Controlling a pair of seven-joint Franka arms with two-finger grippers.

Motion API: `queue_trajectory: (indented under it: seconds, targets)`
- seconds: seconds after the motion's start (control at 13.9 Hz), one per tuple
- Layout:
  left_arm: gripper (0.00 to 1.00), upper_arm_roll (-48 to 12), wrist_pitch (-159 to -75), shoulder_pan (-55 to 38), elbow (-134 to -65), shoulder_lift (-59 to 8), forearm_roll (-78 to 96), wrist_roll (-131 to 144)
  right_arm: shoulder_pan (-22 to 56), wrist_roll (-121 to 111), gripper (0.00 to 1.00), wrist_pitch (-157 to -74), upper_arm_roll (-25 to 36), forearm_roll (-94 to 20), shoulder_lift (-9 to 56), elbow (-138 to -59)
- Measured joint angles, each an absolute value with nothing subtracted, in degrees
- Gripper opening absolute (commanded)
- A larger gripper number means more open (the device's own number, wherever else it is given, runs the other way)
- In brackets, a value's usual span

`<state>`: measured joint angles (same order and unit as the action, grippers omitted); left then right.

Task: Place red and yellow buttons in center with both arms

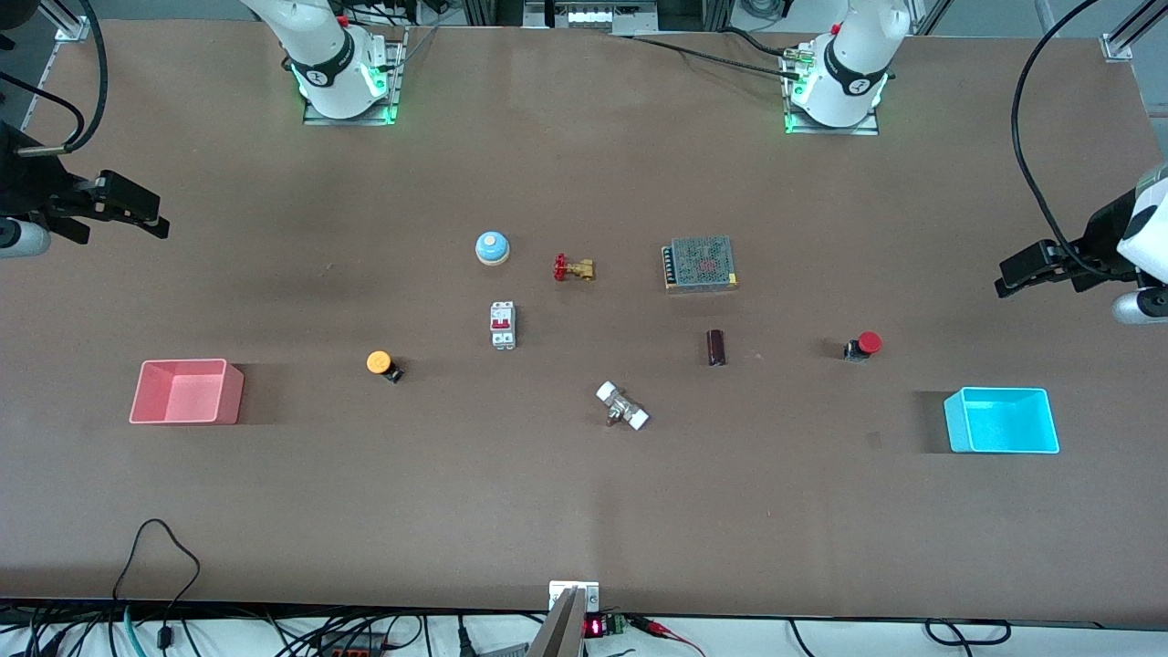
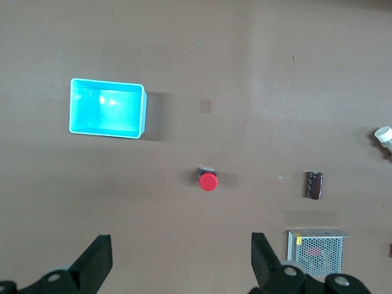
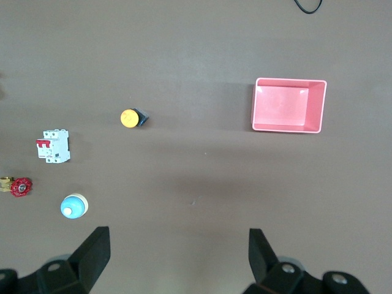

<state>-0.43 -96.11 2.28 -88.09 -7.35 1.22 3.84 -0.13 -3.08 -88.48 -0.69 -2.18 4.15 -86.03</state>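
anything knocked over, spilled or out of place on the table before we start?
Nothing spilled or damaged. Both buttons stand upright: the yellow button near the pink bin, the red button near the blue bin. The left tool and right tool wait open, high at the table's ends.

We hold both arms raised and drawn back, each over its own end of the tabletop. Our left pincer hangs with fingers spread wide and nothing between them; our right pincer hangs the same way, also spread wide and empty-handed.
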Motion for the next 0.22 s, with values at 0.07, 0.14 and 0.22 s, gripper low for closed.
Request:
queue_trajectory:
  seconds: [0.07,0.14,0.22]
  targets:
    - [1.00,-0.4,-96.1,2.3,-88.1,-7.3,1.2,3.8,-0.1,-3.1,1.00,-88.4,-0.7,-2.2,4.1,-86.0]
    - [1.00,-0.4,-96.0,2.3,-88.1,-7.3,1.2,3.8,0.0,-3.1,1.00,-88.4,-0.7,-2.2,4.1,-86.0]
    - [1.00,-0.4,-95.7,2.3,-88.1,-7.3,1.2,3.8,0.0,-3.1,1.00,-88.4,-0.7,-2.2,4.1,-86.0]
